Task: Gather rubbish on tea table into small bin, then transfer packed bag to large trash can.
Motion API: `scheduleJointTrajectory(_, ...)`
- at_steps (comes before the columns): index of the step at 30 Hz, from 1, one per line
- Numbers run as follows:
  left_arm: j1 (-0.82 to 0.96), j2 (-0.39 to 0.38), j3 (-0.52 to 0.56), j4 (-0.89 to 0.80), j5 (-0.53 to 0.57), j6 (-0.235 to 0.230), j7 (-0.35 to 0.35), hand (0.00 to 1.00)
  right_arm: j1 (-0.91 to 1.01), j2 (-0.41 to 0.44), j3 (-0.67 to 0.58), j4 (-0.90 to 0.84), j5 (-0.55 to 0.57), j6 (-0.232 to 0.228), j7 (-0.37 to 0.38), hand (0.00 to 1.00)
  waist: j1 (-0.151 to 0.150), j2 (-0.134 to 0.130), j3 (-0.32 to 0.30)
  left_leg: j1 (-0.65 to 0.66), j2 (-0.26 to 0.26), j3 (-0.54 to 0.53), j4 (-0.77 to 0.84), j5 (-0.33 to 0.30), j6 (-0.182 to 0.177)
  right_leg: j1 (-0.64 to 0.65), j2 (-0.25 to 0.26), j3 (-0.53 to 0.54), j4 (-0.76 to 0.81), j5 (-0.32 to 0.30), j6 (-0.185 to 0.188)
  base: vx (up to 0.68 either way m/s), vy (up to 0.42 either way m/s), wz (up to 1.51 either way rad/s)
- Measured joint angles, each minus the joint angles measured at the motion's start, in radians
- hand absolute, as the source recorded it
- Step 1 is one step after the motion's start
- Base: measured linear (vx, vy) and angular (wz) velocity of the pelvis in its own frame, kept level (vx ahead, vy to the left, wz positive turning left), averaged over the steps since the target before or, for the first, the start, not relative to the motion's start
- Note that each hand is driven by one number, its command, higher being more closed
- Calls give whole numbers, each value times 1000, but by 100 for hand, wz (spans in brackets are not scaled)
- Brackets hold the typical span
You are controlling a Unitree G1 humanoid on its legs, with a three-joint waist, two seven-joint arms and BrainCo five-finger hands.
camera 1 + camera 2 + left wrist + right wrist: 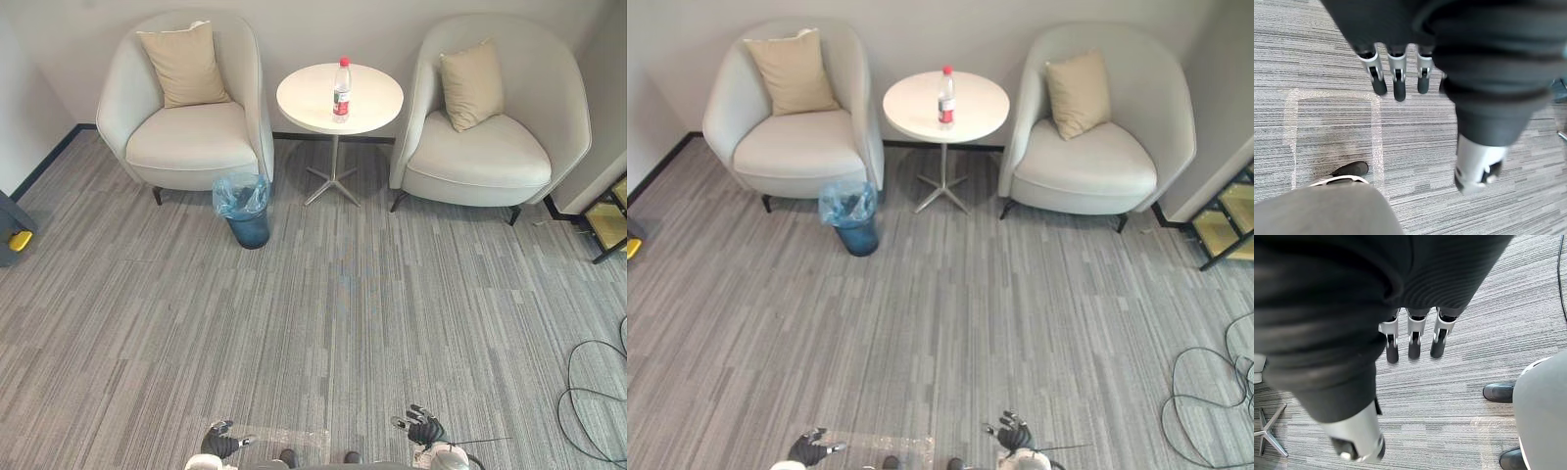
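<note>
A clear plastic bottle [341,90] with a red cap and red label stands upright on the round white tea table [304,98] between two armchairs. Beside the table's foot, by the left chair, stands a small dark bin [245,210] lined with a blue bag. My left hand [220,443] hangs low at the bottom of the eye views, far from the table, its fingers [1397,78] straight and holding nothing. At the same height, my right hand [425,429] is open too, with its fingers [1413,338] straight over bare carpet.
Two pale grey armchairs [191,137] [490,147], each with a beige cushion, flank the table against the wall. A wide stretch of grey striped carpet [323,313] lies between me and the table. A dark object with a yellow part [15,235] sits at the left edge; a shelf corner [609,223] at the right.
</note>
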Motion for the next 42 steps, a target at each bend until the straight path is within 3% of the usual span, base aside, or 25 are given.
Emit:
scheduleJointTrajectory(16, 0, 2, -6, 1, 0, 0, 12, 0, 0, 3, 0, 1, 3, 0, -4, 0, 1, -3, -1, 0, 0, 8, 0, 0, 0, 0, 1, 2, -11, 10, -4, -51, -32, -1)
scheduleJointTrajectory(31, -25, 22, -18, 20, 1, 3, 13, 0, -3, 17, 1, -3, 18, 1, -4, 0, -2, -32, 5, -38, 5, 17, 20, -10, 12, -20, 4, 0, -22, 18, -13, -39, -40, 0)
scheduleJointTrajectory(33, -35, 28, -18, 20, 0, 3, 13, 0, -3, 20, 0, -5, 22, 0, -4, 0, -1, -39, 12, -81, 13, 17, 108, -53, 11, -23, 1, -1, -22, 18, -14, 1, -38, 4)
scheduleJointTrajectory(35, -42, 34, -15, 16, -2, 3, 13, 0, -1, 15, 0, -6, 42, 0, -3, 0, -1, -39, 20, -200, 59, 41, 405, -154, -17, -12, 2, -2, -21, 2, -41, -4, -60, -1)
scheduleJointTrajectory(36, -44, 36, -15, 13, -3, 3, 13, 0, -1, 15, 0, -6, 42, 0, -3, 0, -1, -39, 23, -233, 74, 50, 482, -164, -26, -8, 3, -1, -17, -3, -48, -25, -74, -8)
scheduleJointTrajectory(38, -48, 25, -14, -9, -5, 3, 14, 0, 1, -2, 0, -10, 43, 0, -3, 0, -1, -3, 45, -331, 161, 82, 783, -162, -27, 27, 22, 17, 7, -24, -59, 15, -53, -17)
scheduleJointTrajectory(40, -50, 11, 16, -11, -18, 2, 15, 0, -5, -15, 0, -12, 57, 1, -6, 0, 0, 12, 54, -416, 201, 73, 959, -141, -34, 40, 25, 43, 31, -64, -90, 75, 46, -16)
scheduleJointTrajectory(42, -50, 6, 29, -17, -40, 0, 17, 0, -8, -16, 0, -15, 61, 1, -12, 0, 0, 13, 59, -475, 191, 59, 957, -194, -22, 34, 5, 58, 52, -83, -94, 152, 75, -17)
